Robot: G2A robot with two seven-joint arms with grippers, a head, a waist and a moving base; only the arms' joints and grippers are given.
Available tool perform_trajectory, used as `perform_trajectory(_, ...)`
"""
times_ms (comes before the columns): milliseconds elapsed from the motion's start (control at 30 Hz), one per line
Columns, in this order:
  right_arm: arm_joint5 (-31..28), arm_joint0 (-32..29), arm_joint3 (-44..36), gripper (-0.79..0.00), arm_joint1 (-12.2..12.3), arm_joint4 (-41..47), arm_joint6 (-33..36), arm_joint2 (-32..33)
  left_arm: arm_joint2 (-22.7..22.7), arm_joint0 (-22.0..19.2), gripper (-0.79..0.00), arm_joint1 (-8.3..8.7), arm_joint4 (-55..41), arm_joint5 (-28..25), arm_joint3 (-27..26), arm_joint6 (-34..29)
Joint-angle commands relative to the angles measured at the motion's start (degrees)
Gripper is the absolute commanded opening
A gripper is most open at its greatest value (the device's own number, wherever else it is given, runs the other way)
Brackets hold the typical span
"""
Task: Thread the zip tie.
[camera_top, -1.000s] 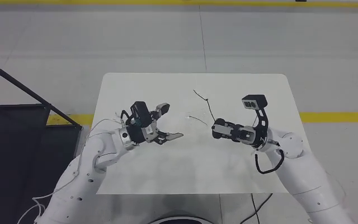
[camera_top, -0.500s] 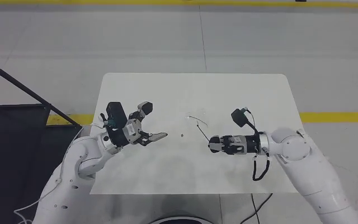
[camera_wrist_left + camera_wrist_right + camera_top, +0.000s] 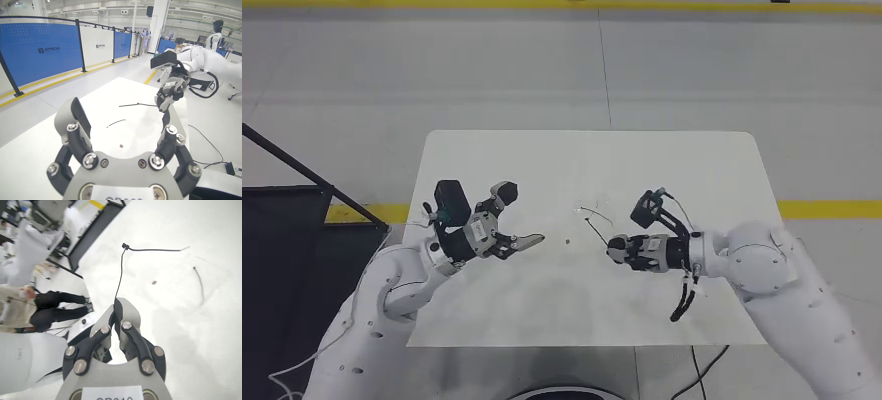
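**Two tools over the desk, one clamped on the zip tie**

The left tool [image 3: 519,215] hangs above the near-left part of the white desk [image 3: 692,170]. Its jaws are wide apart and hold nothing, and its own wrist view looks out between the ribbed pads [image 3: 81,115]. Facing it from the other side, the right tool [image 3: 614,247] has its jaws together on one end of the black zip tie [image 3: 599,233]. The tie sticks out from the fingertips toward the middle of the desk.

From above, the tie reads as a short thin line. The left wrist view gives it as a nearly straight strand with a small block [image 3: 138,104] partway along. The right wrist view shows it bent sharply at that block, the far part running off sideways.

Between the two tools a brown speck [image 3: 568,240] lies on the desk. Just beyond the tie a second short dark strand [image 3: 201,285], curved, lies flat, apart from both tools.
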Motion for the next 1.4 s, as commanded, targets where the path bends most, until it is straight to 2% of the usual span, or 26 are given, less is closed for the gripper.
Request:
perform_trajectory(0, 6.74, -0.43, -4.73, -0.785, 0.14, -9.71, 1.2, -0.44, -0.62, -0.03, 0.0, 0.12, -2.03, -1.64, 0.5, -0.12)
perform_trajectory(100, 12.28, -0.2, -9.15, -0.785, 0.11, -19.48, 3.66, -2.18, -1.47, 0.04, 0.0, 0.28, -4.63, -3.35, 1.18, -0.34)
perform_trajectory(200, 14.96, 0.7, -11.65, -0.785, -0.15, -27.27, 6.72, -4.79, -2.07, 0.17, 0.0, 0.4, -6.37, -4.49, 1.74, -0.71)
perform_trajectory(433, 20.39, 5.59, -11.48, -0.785, -2.42, -40.17, 14.8, -14.57, -2.71, 0.18, 0.0, 0.43, -10.08, -6.18, 3.14, 0.3)
perform_trajectory(700, 26.85, 14.1, -6.1, -0.785, -7.44, -48.34, 22.06, -25.56, -2.71, 0.18, 0.0, 0.43, -10.08, -6.18, 3.14, 0.3)
perform_trajectory(900, 30.3, 19.83, 0.25, -0.785, -12.12, -53.14, 27.53, -32.63, -2.71, 0.18, 0.0, 0.43, -10.08, -6.18, 3.14, 0.3)
perform_trajectory(1200, 32.94, 24.98, 9.55, -0.785, -18.84, -55.4, 29.28, -38.81, -2.71, 0.18, 0.0, 0.43, -10.08, -6.18, 3.14, 0.3)
perform_trajectory(1233, 33.13, 25.32, 10.46, -0.77, -19.42, -55.34, 29.28, -39.12, -2.71, 0.18, 0.0, 0.43, -10.08, -6.18, 3.14, 0.3)
perform_trajectory(1267, 33.38, 25.66, 11.41, -0.637, -19.95, -55.45, 29.28, -39.39, -2.71, 0.18, 0.0, 0.43, -10.08, -6.18, 3.14, 0.3)
perform_trajectory(1367, 33.58, 26.45, 13.43, -0.579, -21.33, -55.38, 29.28, -39.98, -2.71, 0.18, 0.0, 0.43, -10.08, -6.18, 3.14, 0.3)
